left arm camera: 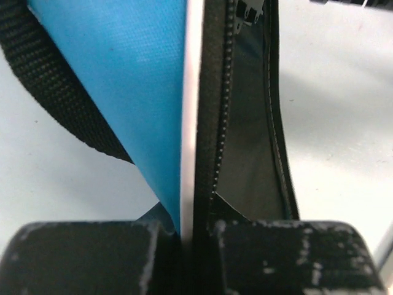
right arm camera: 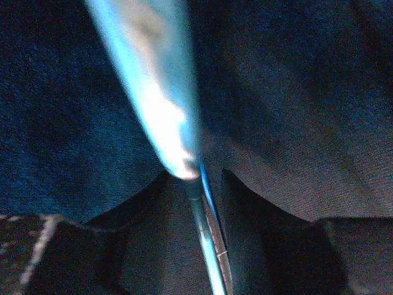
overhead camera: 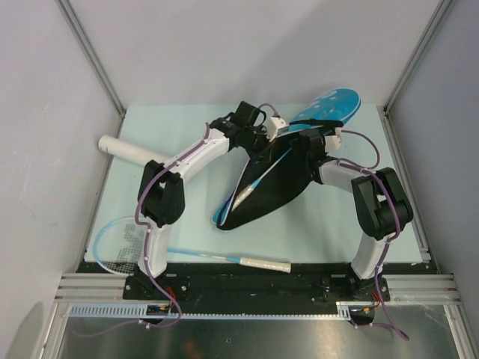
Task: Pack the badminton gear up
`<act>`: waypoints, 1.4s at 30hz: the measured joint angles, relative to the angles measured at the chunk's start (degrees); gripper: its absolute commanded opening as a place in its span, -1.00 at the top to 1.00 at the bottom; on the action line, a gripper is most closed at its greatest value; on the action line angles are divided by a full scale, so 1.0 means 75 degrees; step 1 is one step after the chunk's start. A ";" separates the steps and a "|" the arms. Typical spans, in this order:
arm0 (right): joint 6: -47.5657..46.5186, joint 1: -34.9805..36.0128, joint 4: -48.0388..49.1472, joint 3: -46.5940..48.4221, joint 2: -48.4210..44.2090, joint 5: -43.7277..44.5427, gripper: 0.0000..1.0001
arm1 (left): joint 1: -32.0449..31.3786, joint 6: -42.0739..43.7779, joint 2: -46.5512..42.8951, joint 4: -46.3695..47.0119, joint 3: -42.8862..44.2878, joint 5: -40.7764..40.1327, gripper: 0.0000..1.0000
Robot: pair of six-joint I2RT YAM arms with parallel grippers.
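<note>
Left claw (left arm camera: 189, 230) and right claw (right arm camera: 193, 178) at the racket bag (overhead camera: 266, 191), mid-counter (overhead camera: 322, 232).
Pinched the bag's zipper edge tight with the left; held the right narrowly parted around a racket shaft (right arm camera: 207, 252) inside the bag.

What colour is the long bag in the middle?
The bag is bright blue with black inside; top view shows it best.

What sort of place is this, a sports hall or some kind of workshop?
Most likely a robot test booth in a lab. Plain grey panels between metal posts enclose one table, a left arm and right arm are bolted at its near edge, and a racket bag and racket lie on it.
</note>
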 measured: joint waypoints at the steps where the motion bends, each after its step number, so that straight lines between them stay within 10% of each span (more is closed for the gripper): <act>1: -0.0248 -0.0009 -0.0105 0.0020 0.0000 0.0000 -0.04 | 0.0050 -0.0119 0.0055 -0.0146 0.0143 0.0070 0.99; 18: -0.6266 0.0994 -0.3538 0.0026 -0.2480 -0.2186 -0.82 | 0.0918 -0.1037 0.1000 -0.0481 0.0950 0.0560 1.00; 28: -1.0853 0.5050 -0.3704 -0.1125 -0.3185 -0.3876 -0.81 | 0.1081 -0.1288 0.1102 -0.0463 0.1180 0.0548 1.00; 42: -1.1887 0.6726 -0.2305 0.0973 0.0557 -0.4392 -0.30 | 0.1539 -0.1145 0.0956 -0.0545 0.0819 0.0941 1.00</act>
